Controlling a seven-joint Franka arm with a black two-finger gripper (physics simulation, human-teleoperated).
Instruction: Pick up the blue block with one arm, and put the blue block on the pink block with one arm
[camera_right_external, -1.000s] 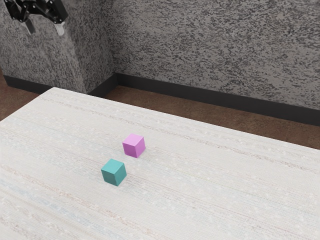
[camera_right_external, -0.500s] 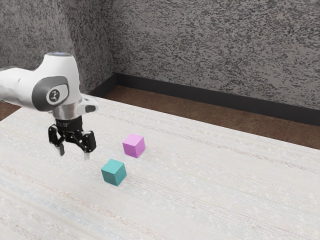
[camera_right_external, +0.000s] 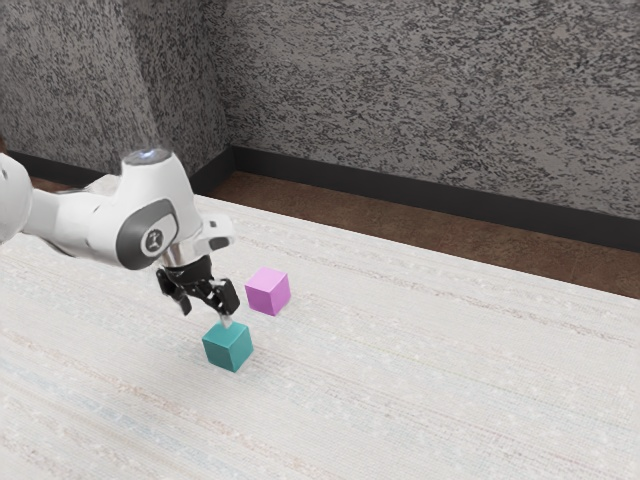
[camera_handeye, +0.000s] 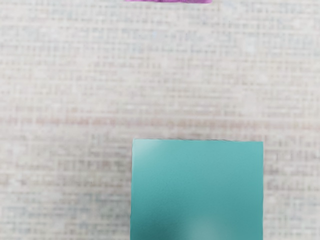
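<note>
Above blue block (camera_right_external: 228, 346), gripper (camera_right_external: 207, 314); pink block (camera_right_external: 268, 291) nearby, apart.

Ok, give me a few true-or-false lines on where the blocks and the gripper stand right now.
1. The blue block rests on the table. True.
2. The blue block is stacked on the pink block. False: both sit on the table, apart.
3. The gripper hovers just above the blue block. True.
4. The gripper is shut on the blue block. False: it is open, above the block.
</note>
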